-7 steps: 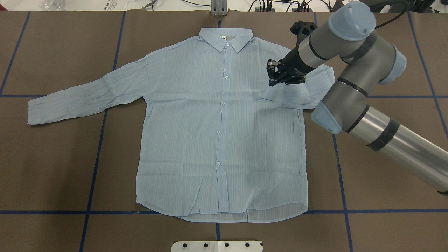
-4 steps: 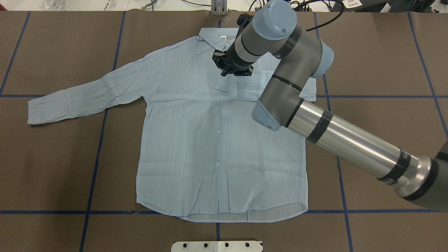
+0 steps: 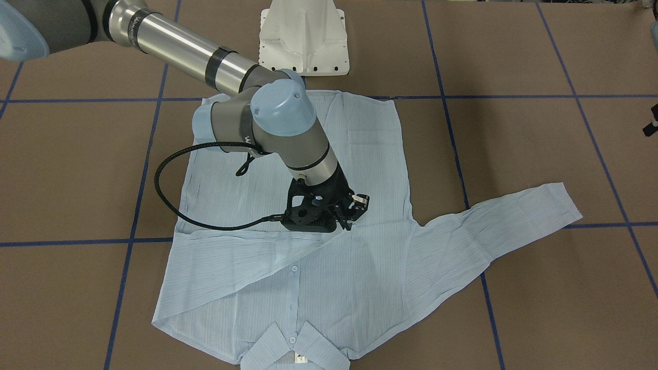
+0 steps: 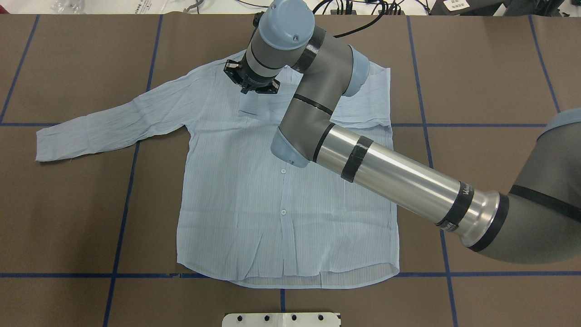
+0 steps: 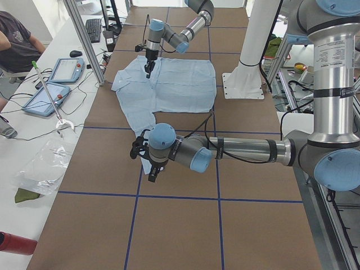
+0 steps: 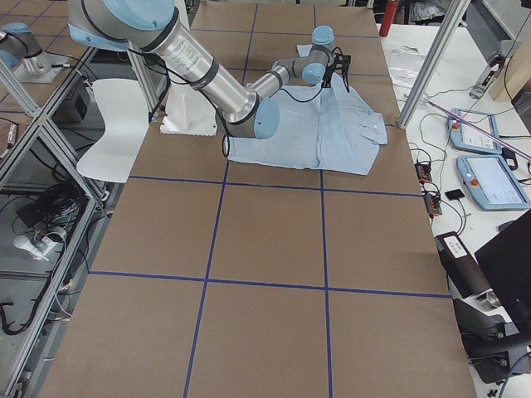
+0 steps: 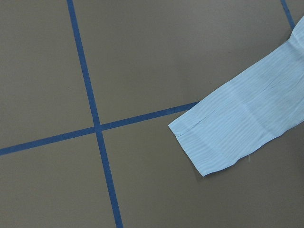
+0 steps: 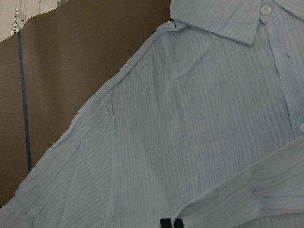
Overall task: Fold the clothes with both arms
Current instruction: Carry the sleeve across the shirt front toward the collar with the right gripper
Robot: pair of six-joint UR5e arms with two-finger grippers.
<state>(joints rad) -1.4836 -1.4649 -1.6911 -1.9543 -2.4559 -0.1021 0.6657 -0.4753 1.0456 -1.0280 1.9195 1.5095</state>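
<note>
Two arms: the right arm reaches across the shirt, and the left arm is out over the left part of the table.
Shirt: lies flat with the buttoned front up, collar away from the robot, hem toward it.
Right sleeve: folded in across the chest, its long axis running from the right shoulder over the button line toward the left shoulder.
Right gripper: just above the left chest. In the wrist view the fingertips stand narrow and the right cuff rises to them. They seem pinched on it, though the frame edge cuts off the contact itself.
Left sleeve: stretched flat on the table, its long axis pointing outward and slightly toward the robot.
Left gripper: near the left cuff. Its fingers are wide.
Next move, as I judge it: setting the right cuff down on the chest. The left sleeve would follow. The left arm is far nearer to it, and the left cuff lies off to one side of that arm's camera.
</note>
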